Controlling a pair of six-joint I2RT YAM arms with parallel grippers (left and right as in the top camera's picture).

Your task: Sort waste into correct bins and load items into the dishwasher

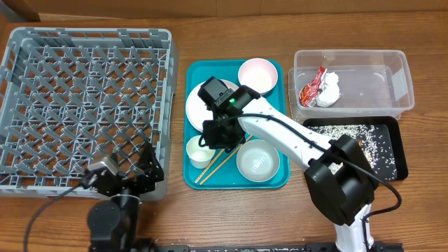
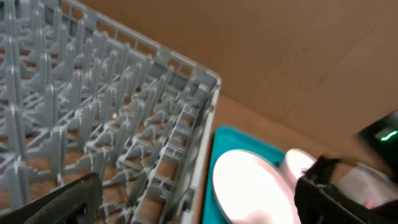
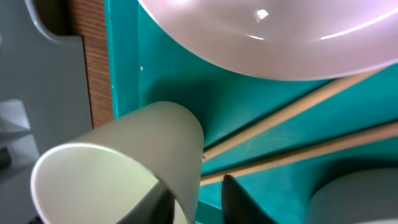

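Observation:
My right gripper [image 1: 210, 140] is low over the teal tray [image 1: 224, 180], closing, straddling the wall of the small white cup [image 1: 198, 149]. In the right wrist view one finger is inside the cup [image 3: 124, 155] and the other fingertip [image 3: 231, 186] stands just outside, a thin gap showing. The chopsticks [image 1: 213, 168] lie beside the cup and run past the white plate [image 1: 198, 105]. Two pale bowls [image 1: 257, 75] [image 1: 257, 159] rest on the tray. My left gripper [image 1: 133, 175] hangs open by the grey dish rack [image 1: 84, 105], its near right corner.
At the right, the clear tub [image 1: 350, 57] holds the red wrapper [image 1: 311, 87] and the white tissue [image 1: 329, 89]. The black tray [image 1: 390, 124] in front of it holds scattered rice [image 1: 350, 133]. A narrow strip of table separates rack and teal tray.

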